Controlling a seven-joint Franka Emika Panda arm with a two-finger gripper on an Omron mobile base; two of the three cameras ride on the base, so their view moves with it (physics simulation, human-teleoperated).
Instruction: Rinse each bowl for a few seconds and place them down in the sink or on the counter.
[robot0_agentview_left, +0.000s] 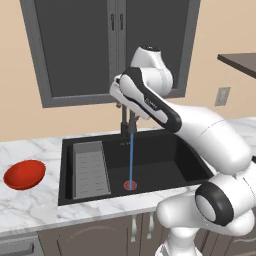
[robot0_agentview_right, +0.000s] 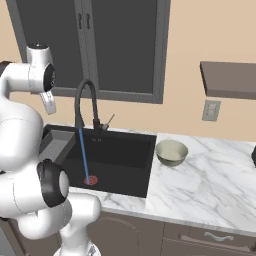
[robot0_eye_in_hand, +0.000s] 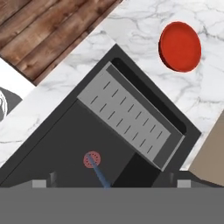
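A shallow glossy red bowl (robot0_agentview_left: 24, 174) (robot0_eye_in_hand: 180, 46) lies on the white marble counter (robot0_agentview_left: 30, 207) left of the sink. The deeper grey-beige bowl (robot0_agentview_right: 171, 152) with a cream inside stands on the counter (robot0_agentview_right: 210, 180) right of the sink. The black sink (robot0_agentview_left: 165, 155) (robot0_agentview_right: 125, 150) (robot0_eye_in_hand: 57, 144) holds neither bowl. A thin blue stream of water (robot0_agentview_left: 131, 160) (robot0_agentview_right: 84, 155) runs from the black arched tap (robot0_agentview_right: 82, 100) onto the red drain (robot0_agentview_left: 130, 185) (robot0_eye_in_hand: 92, 159). My gripper (robot0_eye_in_hand: 111, 183) (robot0_agentview_right: 49, 106) hangs high over the sink's left side, open and empty, its tips wide apart.
A grey ribbed tray insert (robot0_agentview_left: 91, 169) (robot0_eye_in_hand: 127, 118) fills the left part of the basin. A dark window (robot0_agentview_left: 110, 45) is behind the tap. A brown shelf (robot0_agentview_right: 230, 80) and a wall socket (robot0_agentview_right: 211, 110) are at the right. Brown cabinet doors (robot0_agentview_left: 100, 235) sit below the counter.
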